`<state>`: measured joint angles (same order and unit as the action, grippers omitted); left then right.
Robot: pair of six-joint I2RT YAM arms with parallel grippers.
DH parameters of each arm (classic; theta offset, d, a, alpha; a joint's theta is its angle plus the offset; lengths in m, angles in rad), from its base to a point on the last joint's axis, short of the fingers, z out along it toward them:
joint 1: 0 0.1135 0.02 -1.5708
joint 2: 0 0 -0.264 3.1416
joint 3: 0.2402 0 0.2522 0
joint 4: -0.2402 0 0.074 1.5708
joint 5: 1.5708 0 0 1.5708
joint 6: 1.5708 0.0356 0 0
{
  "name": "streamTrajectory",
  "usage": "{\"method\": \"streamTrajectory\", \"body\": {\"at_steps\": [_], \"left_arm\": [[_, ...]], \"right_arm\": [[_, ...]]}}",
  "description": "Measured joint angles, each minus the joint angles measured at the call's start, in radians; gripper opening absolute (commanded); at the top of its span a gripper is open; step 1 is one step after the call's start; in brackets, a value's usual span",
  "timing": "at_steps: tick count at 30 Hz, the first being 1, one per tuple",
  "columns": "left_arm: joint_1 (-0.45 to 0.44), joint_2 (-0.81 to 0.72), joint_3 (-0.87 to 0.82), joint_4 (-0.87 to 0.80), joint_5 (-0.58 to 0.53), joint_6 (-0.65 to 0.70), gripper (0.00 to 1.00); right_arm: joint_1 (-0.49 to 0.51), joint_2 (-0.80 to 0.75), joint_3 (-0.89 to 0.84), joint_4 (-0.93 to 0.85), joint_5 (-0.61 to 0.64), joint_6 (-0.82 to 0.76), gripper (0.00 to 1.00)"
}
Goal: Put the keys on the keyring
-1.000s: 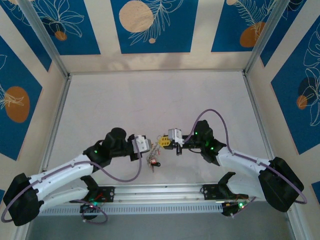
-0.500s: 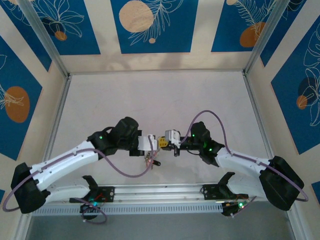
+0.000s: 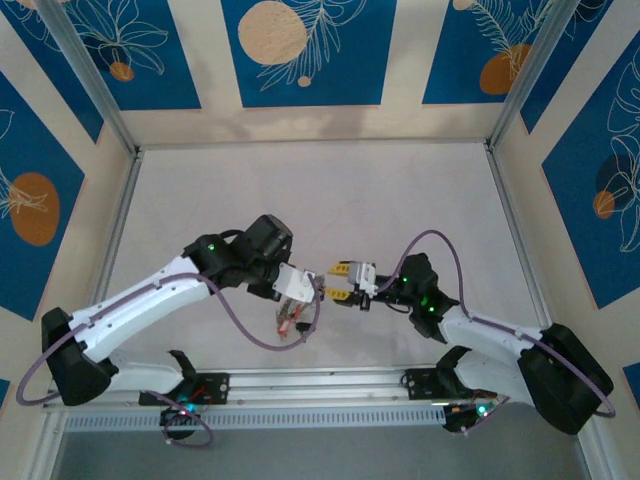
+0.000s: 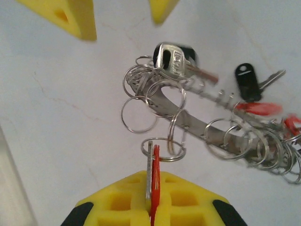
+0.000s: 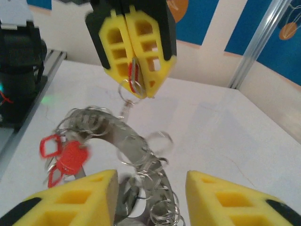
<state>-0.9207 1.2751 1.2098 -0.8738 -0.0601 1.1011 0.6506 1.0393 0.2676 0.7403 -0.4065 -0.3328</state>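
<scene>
Keys with black and red plastic heads [image 4: 247, 81] hang among silvery rings [image 4: 263, 146] at the right of the left wrist view. The left gripper [image 4: 151, 195], pressed together at bottom centre, pinches a small red key [image 4: 155, 165] threaded on a thin silvery-grey metal wire keyring [image 4: 162, 149]. The right gripper [image 5: 150, 181] is spread along its view's bottom edge.

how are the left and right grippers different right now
The left gripper is shut; the right gripper is open, jaws wide apart. The left gripper pinches a red key; the right gripper holds nothing. Both have yellow fingers and face the keyring.
</scene>
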Motion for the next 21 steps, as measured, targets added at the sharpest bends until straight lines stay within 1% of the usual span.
{"method": "streamTrajectory", "body": {"at_steps": [1,2,7,10,11,12,16,21], "left_arm": [[-0.005,0.014,0.018,-0.011,-0.025,0.022,0.00],[-0.011,0.028,0.034,-0.024,-0.053,0.047,0.00],[-0.053,0.092,0.115,-0.066,-0.212,0.159,0.00],[-0.065,0.139,0.179,-0.083,-0.294,0.206,0.00],[-0.067,0.151,0.195,-0.083,-0.317,0.221,0.00],[-0.069,0.159,0.205,-0.080,-0.335,0.237,0.00],[-0.084,0.181,0.224,-0.069,-0.396,0.294,0.00],[-0.093,0.235,0.279,-0.069,-0.442,0.316,0.00]], "right_arm": [[-0.010,-0.021,-0.005,-0.001,0.003,0.000,0.53],[-0.021,-0.040,-0.007,-0.005,0.011,0.005,0.58],[-0.077,-0.124,-0.037,-0.013,0.068,0.035,0.72],[-0.101,-0.154,-0.064,-0.016,0.097,0.056,0.78],[-0.105,-0.164,-0.070,-0.019,0.105,0.061,0.97],[-0.108,-0.172,-0.075,-0.019,0.112,0.064,0.99],[-0.116,-0.188,-0.090,-0.012,0.140,0.079,0.99],[-0.121,-0.207,-0.100,-0.010,0.155,0.091,0.99]]}}
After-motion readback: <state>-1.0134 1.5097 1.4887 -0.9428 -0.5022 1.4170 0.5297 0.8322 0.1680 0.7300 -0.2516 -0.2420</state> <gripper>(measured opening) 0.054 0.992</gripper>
